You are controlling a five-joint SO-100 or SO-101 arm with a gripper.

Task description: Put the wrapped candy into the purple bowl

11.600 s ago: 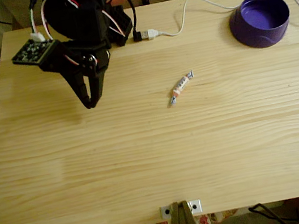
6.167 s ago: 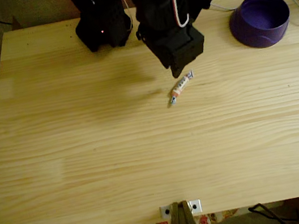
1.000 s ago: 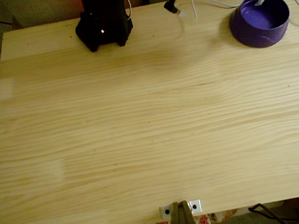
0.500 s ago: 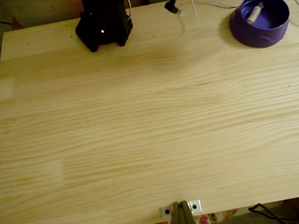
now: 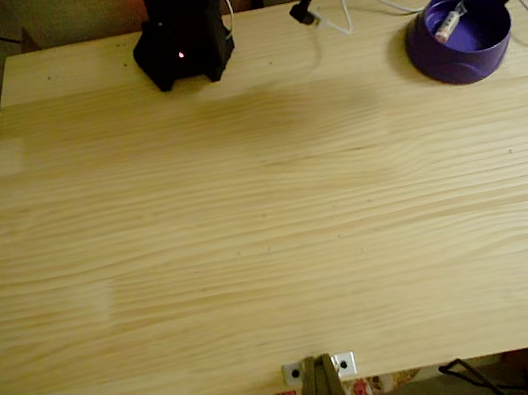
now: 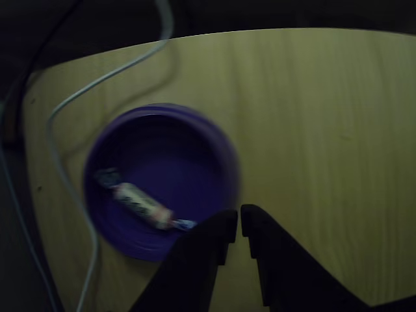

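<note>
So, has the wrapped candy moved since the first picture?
Yes. In the fixed view, the wrapped candy has left the table's middle and gone up-right; it now lies inside the purple bowl.

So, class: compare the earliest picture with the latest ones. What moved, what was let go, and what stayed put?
The wrapped candy moved from the middle of the table into the purple bowl at the far right corner, carried by the arm and let go. The gripper moved from the left side to beside the bowl, with nothing between its nearly closed fingertips. The bowl and arm base stayed put; the white cable shifted slightly.
</note>
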